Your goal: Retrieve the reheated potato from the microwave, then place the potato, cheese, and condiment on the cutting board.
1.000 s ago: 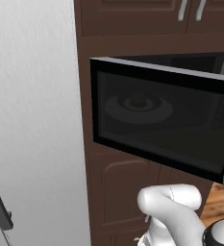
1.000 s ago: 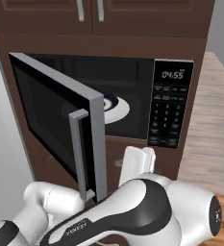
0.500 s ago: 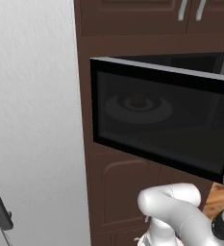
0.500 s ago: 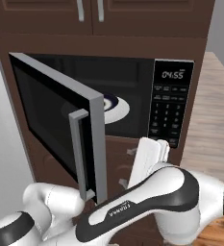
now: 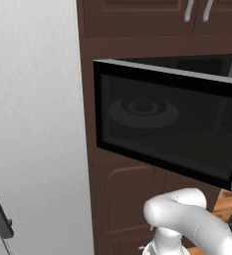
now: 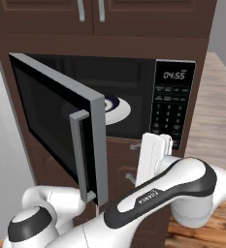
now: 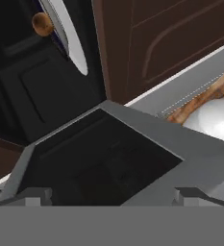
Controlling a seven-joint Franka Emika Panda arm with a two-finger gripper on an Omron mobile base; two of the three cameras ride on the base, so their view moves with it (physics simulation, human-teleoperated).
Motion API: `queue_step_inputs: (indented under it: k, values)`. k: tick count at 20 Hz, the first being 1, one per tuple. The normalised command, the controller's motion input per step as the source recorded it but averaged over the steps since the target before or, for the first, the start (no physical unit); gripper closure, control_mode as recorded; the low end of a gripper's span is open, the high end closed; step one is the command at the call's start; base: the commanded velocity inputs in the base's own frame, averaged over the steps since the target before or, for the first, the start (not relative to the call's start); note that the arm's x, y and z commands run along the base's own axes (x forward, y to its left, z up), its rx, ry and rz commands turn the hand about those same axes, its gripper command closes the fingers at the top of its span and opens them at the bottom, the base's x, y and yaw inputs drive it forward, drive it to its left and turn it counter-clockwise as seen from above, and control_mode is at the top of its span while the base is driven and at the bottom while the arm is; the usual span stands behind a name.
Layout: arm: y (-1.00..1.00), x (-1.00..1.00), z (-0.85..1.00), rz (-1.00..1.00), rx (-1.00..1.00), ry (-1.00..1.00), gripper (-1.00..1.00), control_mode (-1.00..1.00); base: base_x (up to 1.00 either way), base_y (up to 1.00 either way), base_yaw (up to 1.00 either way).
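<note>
The microwave [image 6: 134, 92] stands with its dark glass door [image 6: 56, 121] swung wide open to the left. Inside, the white turntable plate [image 6: 118, 109] shows. In the hand view the small brown potato [image 7: 42, 23] sits in a dish on that plate [image 7: 74, 38], far up at the top left. My gripper [image 7: 111, 196] is open, its fingertips [image 7: 34, 195] wide apart with nothing between them, and the door's grey frame [image 7: 147, 129] lies right in front of it. My white hand [image 6: 152, 154] is just below the microwave opening. The cheese, condiment and cutting board are out of view.
The microwave's control panel [image 6: 170, 111] is at its right. Dark brown cabinet doors [image 5: 122, 199] run above and below it. A pale fridge [image 5: 33, 124] stands on the left. Wooden surface [image 6: 216, 121] lies to the right.
My forearm and elbow have swung to the right, and the hand has edged right and slightly up below the microwave. The door has not moved and the gripper stays open.
</note>
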Motion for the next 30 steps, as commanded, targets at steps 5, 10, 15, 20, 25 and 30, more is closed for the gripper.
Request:
queue_step_inputs:
  k: [5, 10, 15, 20, 25, 30]
  values:
    - [0.04, 0.07, -0.18, 0.08, 0.00, -0.15, -1.00, -1.00, 0.00, 0.00, 0.00]
    - [0.09, 0.15, -0.08, 0.02, 0.00, -0.17, -1.00, -1.00, 0.00, 0.00, 0.00]
    - [0.15, 0.21, -0.05, 0.00, 0.00, -0.24, -1.00, -1.00, 0.00, 0.00, 0.00]
    - [0.15, 0.13, -0.03, 0.00, 0.00, -0.21, -1.00, -1.00, 0.00, 0.00, 0.00]
    - [0.13, 0.03, -0.06, 0.00, 0.00, -0.14, -1.00, -1.00, 0.00, 0.00, 0.00]
    - [0.14, -0.02, -0.02, 0.00, 0.00, -0.15, -1.00, -1.00, 0.00, 0.00, 0.00]
